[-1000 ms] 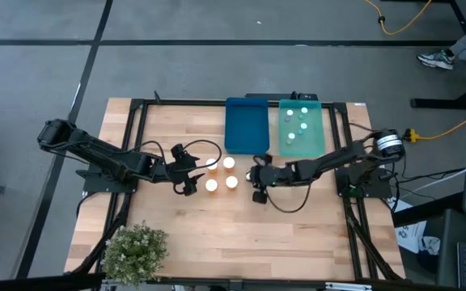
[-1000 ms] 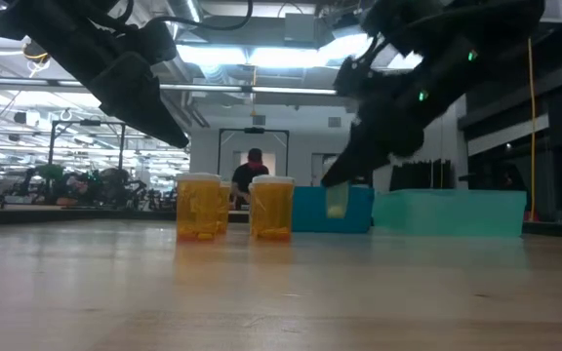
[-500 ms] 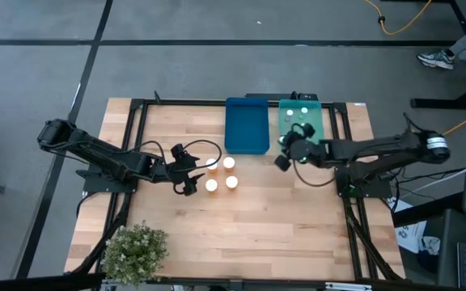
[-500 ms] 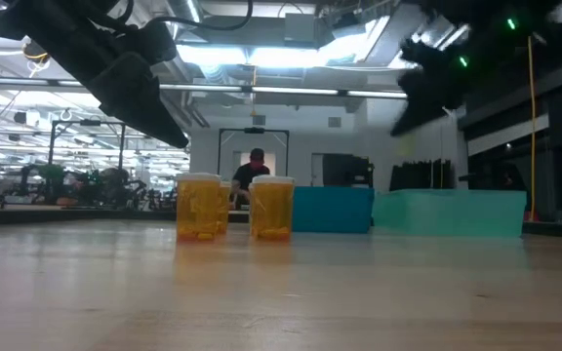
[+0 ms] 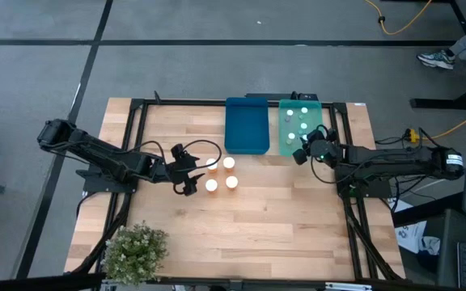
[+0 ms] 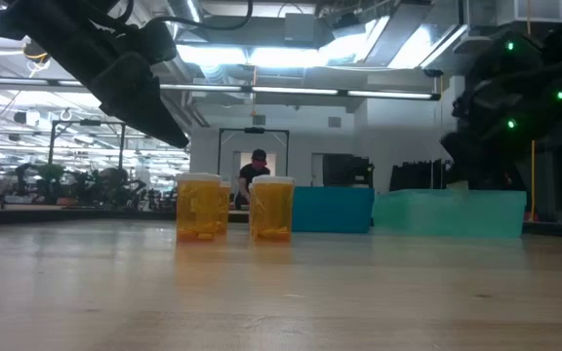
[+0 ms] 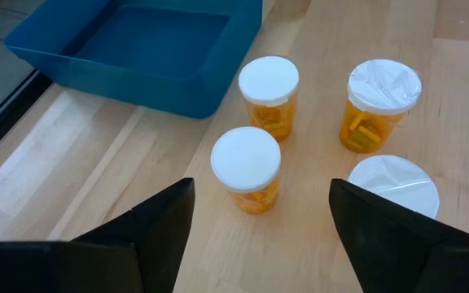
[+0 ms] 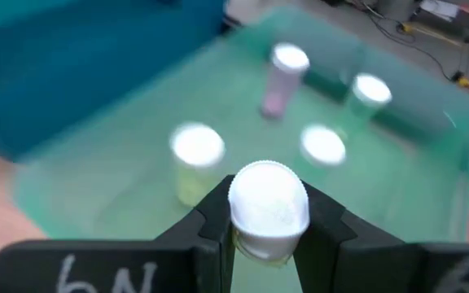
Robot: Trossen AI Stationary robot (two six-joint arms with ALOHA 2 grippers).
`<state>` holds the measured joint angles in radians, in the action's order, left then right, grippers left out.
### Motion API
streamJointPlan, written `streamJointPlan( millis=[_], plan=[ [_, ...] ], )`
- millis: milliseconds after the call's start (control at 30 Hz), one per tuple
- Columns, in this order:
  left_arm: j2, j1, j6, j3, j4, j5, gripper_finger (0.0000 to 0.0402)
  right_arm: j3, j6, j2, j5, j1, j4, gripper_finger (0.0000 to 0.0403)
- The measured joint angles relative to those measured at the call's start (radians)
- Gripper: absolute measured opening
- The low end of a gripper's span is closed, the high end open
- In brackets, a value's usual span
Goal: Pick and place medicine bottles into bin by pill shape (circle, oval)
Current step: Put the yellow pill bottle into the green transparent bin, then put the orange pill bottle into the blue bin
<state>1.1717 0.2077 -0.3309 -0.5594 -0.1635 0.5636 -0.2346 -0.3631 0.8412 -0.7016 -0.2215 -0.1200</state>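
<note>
Several amber bottles with white caps (image 5: pixel 221 173) stand upright on the wooden table, left of centre; they also show in the left wrist view (image 7: pixel 246 169). My left gripper (image 5: pixel 191 172) is open, just left of them, touching nothing. The dark blue tray (image 5: pixel 246 126) holds nothing. The teal tray (image 5: pixel 285 145) holds several pale bottles (image 8: pixel 199 155). My right gripper (image 5: pixel 307 153) is over the teal tray's near end, shut on a pale white-capped bottle (image 8: pixel 269 207). My right gripper pinches the pale bottle by its white cap (image 8: pixel 268 198) between its two fingers, one on each side. The bottle is upright and lifted clear above the teal tray. How far back it reaches between the fingers does not show.
A potted plant (image 5: pixel 134 250) stands at the table's near left corner. Black frame rails (image 5: pixel 136 121) run along the table's left and right sides. Bare wood lies between the bottles and the near edge. A person (image 6: pixel 255 171) stands far off in the room.
My right gripper has carried the pale bottle from the table's middle, beside the amber bottles, up and toward the right and far edges to above the teal tray's near end. It has stayed shut on the bottle. My left gripper has kept still.
</note>
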Motion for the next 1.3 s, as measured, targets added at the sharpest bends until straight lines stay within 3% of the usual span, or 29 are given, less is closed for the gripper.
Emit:
streamJointPlan(
  millis=[267, 433, 933, 1300],
  plan=[
    [0.0, 0.0, 0.0, 0.0, 0.0, 0.0, 0.0277, 0.073, -0.004, -0.007, 0.123, -0.11, 0.057, 0.0088],
    [0.0, 0.0, 0.0, 0.0, 0.0, 0.0, 0.0277, 0.073, -0.006, -0.006, 0.147, -0.142, 0.057, 0.0091],
    [0.0, 0.0, 0.0, 0.0, 0.0, 0.0, 0.0277, 0.072, 0.009, -0.006, 0.146, -0.176, 0.061, 0.0174],
    [0.0, 0.0, 0.0, 0.0, 0.0, 0.0, 0.0277, -0.095, 0.101, -0.006, 0.152, -0.175, -0.008, 0.0183]
  ],
)
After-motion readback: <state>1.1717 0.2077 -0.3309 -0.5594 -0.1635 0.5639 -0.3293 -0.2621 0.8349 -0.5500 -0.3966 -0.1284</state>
